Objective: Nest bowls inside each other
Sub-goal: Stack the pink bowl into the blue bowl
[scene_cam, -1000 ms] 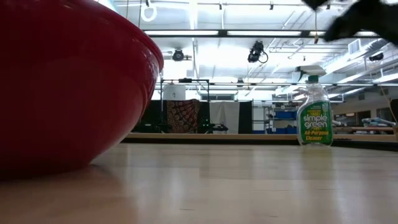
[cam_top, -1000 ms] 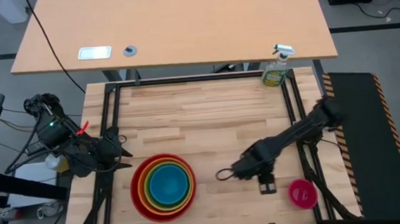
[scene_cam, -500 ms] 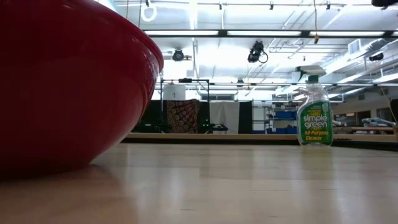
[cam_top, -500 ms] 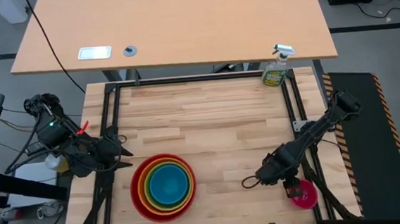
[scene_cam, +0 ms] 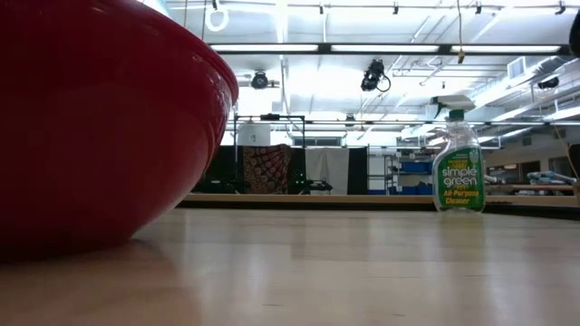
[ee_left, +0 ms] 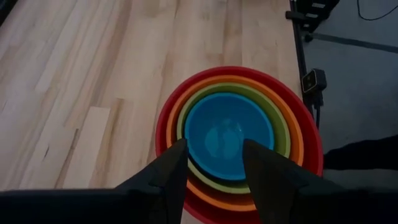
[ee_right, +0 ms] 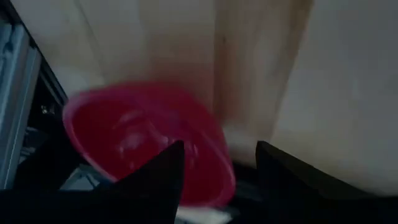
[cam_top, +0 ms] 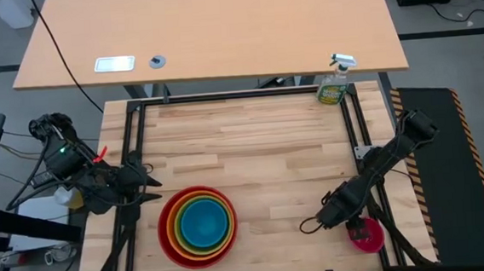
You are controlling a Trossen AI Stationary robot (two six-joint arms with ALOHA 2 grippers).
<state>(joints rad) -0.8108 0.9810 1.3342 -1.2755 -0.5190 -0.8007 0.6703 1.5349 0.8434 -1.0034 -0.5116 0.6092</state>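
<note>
Left pincer (ee_left: 213,163) open above nested bowls (ee_left: 239,143), blue innermost.

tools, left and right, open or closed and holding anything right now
Left tool: open, holding nothing, at the table's left edge facing the nested bowls.
Right tool: open, at the magenta bowl, not gripping it.

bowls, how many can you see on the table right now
5. Red, orange, green and blue sit nested together near the table's front left. The magenta bowl is apart at the front right edge, by the right pincer.
</note>
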